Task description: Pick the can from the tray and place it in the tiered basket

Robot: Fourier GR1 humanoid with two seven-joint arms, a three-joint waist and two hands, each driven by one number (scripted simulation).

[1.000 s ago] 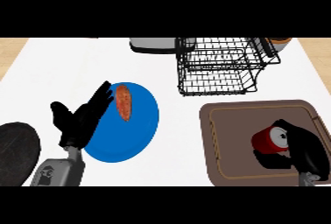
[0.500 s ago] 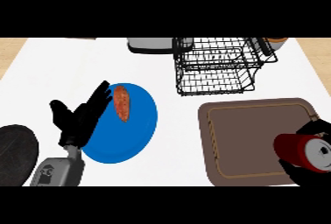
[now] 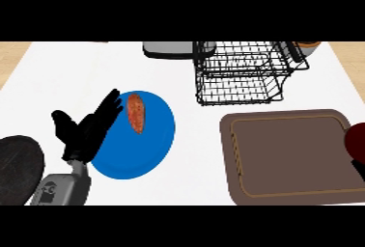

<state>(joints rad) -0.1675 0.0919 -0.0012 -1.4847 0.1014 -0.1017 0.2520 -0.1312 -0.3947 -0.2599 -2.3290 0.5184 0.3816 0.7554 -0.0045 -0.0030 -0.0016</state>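
At right edge, can (image 3: 356, 141) above hand (image 3: 358, 168).

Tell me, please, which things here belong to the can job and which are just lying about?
Job:
- red can, at the right edge
- brown tray
- black wire tiered basket

Lying about:
- blue plate with sweet potato
- dark round pan
- left robot hand, resting open

bare brown tray (image 3: 288, 159) before me, open above. white counter (image 3: 192, 120) free between tray and black wire tiered basket (image 3: 242, 72). blue plate (image 3: 153, 140) lies under my left hand (image 3: 85, 132).
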